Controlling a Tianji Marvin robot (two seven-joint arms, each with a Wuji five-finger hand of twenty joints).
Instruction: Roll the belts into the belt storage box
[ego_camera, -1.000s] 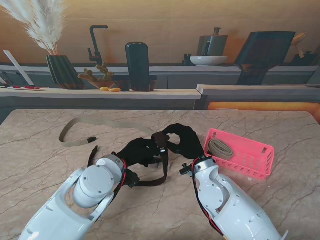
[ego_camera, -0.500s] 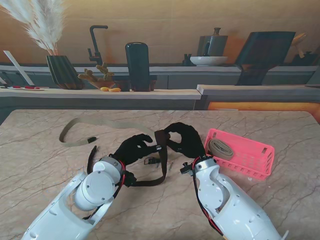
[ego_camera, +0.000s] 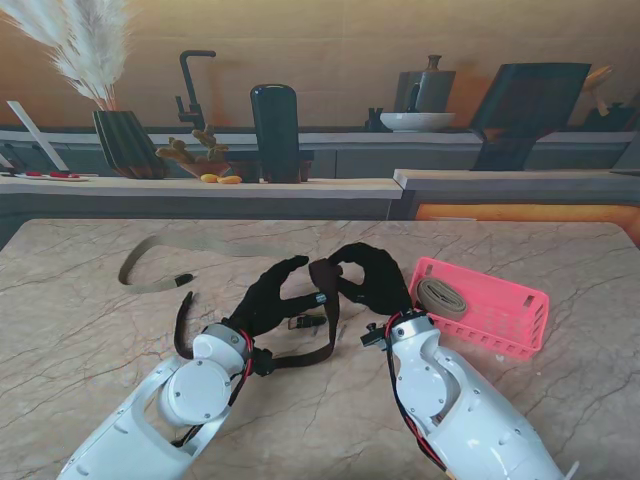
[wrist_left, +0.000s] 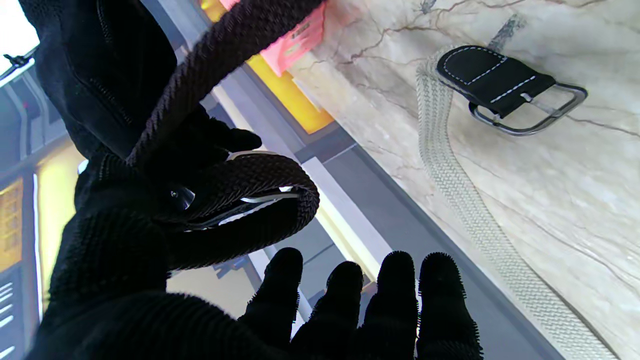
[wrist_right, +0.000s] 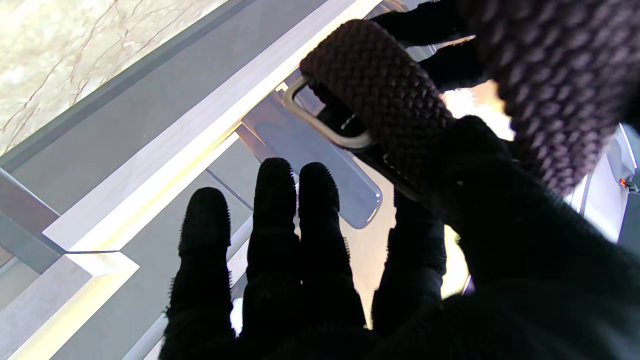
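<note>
Where the marble tabletop (ego_camera: 90, 330) spreads widest: pink storage box (ego_camera: 500, 305) on the right side, one tan belt already rolled inside it (ego_camera: 443, 297). Farther from me and to the left, a second tan belt (ego_camera: 160, 262) lying loose and flat on the stone, well apart from the box.

Between both arms, lifted off the tabletop: dark brown woven belt (ego_camera: 322, 300), its strap trailing down toward the left wrist. Right hand (ego_camera: 368, 280) pinching the buckle end, thumb pressed over the folded weave; right wrist view alone shows the metal buckle frame (wrist_right: 320, 125) poking out of that fold, with the other fingers (wrist_right: 272, 200) straight, spread apart and off the belt. Left hand (ego_camera: 270, 295) holding nothing, fingers apart; left wrist view shows four fingertips (wrist_left: 395, 280) fanned just beside the belt's folded end (wrist_left: 260, 200), not touching it.

Left wrist view also gives what the stand view blurs: the tan belt's ribbed weave (wrist_left: 465, 200) and a black stitched tab on a metal buckle (wrist_left: 505, 90), flat on the marble.

No readable writing, brand or label in any view.
</note>
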